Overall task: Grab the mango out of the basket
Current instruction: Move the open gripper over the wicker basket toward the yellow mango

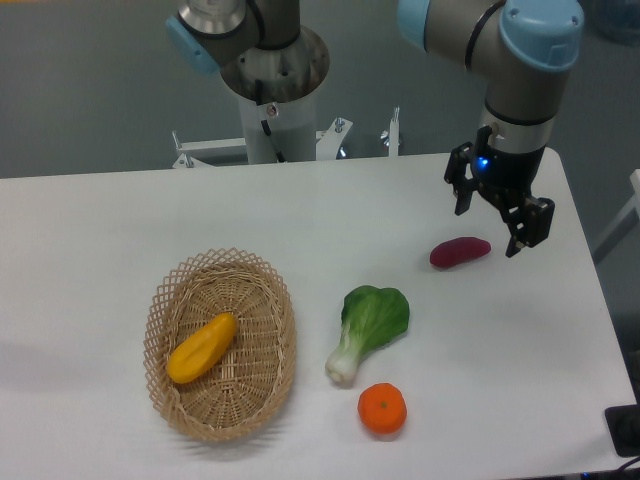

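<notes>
Black fingers [497,222] hang spread apart with nothing between them, over the far right side of the white table [90,230]. Just beside and below them lies a dark purple-red oblong [460,252], near enough that a careless descent from here could clip it or close on the wrong item. Further out, toward the middle of the table, a green leafy vegetable with a pale stalk [367,328] lies tilted, and a small round orange [382,409] sits near the front edge below it. The vegetable lies between the fingers and the target, so a low sweep across could knock it. Well apart on the left is the woven wicker basket [165,300], and the mango [202,347] rests inside it on its floor, lying diagonally, one end against the left wall. Its smooth, curved, tapered skin looks likely to slip if pinched near an end or along its length. The raised lattice rim could also catch a finger if the approach comes in slanted rather than from straight above
</notes>
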Available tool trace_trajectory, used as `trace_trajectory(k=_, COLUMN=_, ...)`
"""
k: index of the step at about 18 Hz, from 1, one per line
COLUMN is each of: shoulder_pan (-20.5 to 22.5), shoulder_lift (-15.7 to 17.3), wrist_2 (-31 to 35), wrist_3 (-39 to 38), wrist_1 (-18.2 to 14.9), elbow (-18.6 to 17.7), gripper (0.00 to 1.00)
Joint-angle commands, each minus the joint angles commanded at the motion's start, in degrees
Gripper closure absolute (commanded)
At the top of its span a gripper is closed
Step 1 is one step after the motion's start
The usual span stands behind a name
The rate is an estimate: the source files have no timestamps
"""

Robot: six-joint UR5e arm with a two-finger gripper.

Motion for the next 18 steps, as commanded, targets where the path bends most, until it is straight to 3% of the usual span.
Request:
trace_trajectory(k=6, shoulder_pan=-0.35, shoulder_lift=1.31, wrist_2=-1.05, wrist_3=-0.26, wrist_1=0.09, elbow=-2.46, gripper=0.00)
trace_trajectory(k=10, shoulder_pan=-0.97, shoulder_lift=3.86, wrist_2=-5.18, wrist_3=-8.77, wrist_1=1.22, elbow=-6.76, gripper=0.00)
trace_trajectory(k=18, shoulder_pan=-11.59, shoulder_lift=4.04, wrist_2=-5.45, wrist_3=-28.10, wrist_1=2.37, elbow=-7.56, gripper=0.00)
